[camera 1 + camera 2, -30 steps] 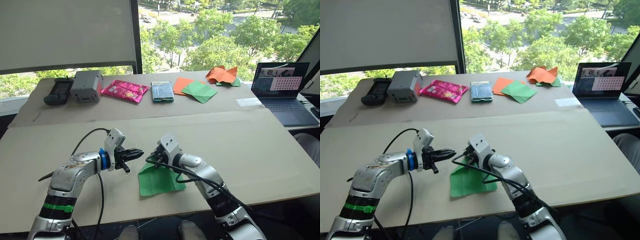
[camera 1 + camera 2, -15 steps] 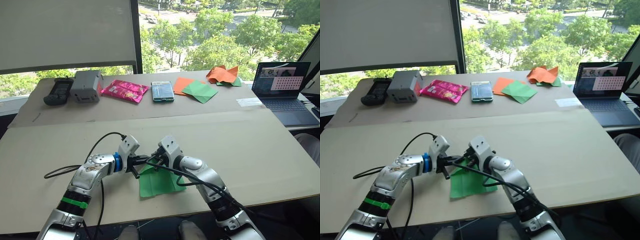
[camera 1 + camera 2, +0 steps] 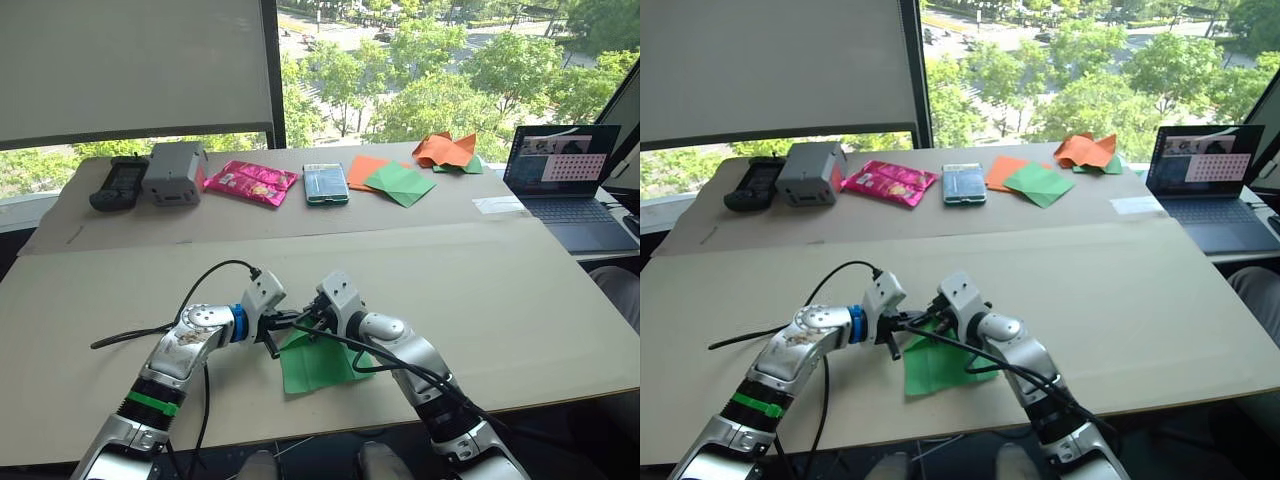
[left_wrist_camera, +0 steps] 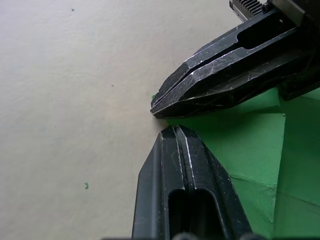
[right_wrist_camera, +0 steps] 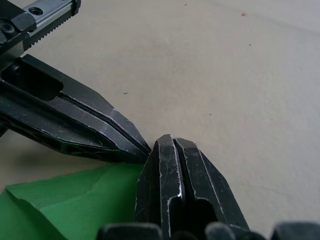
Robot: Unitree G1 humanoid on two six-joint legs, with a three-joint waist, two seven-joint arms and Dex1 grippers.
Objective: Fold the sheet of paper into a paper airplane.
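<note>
Green and creased, the sheet of paper [image 3: 318,362] lies flat on the cardboard-covered table [image 3: 520,300] near its front edge, partly folded, with a layered flap showing in the wrist views. Both grippers meet at its far left corner, at about 11 o'clock on the sheet. The left gripper [image 4: 167,131] has its fingers pressed together with nothing between them, the tip resting at the paper's edge. The right gripper [image 5: 170,142] is clenched as well, its tip set down on the same corner; whether any paper is nipped between its fingers cannot be told. The two tips touch or nearly touch, the left coming in from 9 o'clock and the right from 3 o'clock.

Further out, toward 12 o'clock on the far table, lie a pink foil packet [image 3: 250,181], a flat blue-green case, and an orange sheet [image 3: 362,168] with another green sheet [image 3: 399,183] overlapping it. Crumpled orange paper [image 3: 444,149] sits at about 1 o'clock. A grey box [image 3: 174,172] and a black handset [image 3: 119,184] stand at 11 o'clock, and a laptop [image 3: 562,180], open, at 2 o'clock.
</note>
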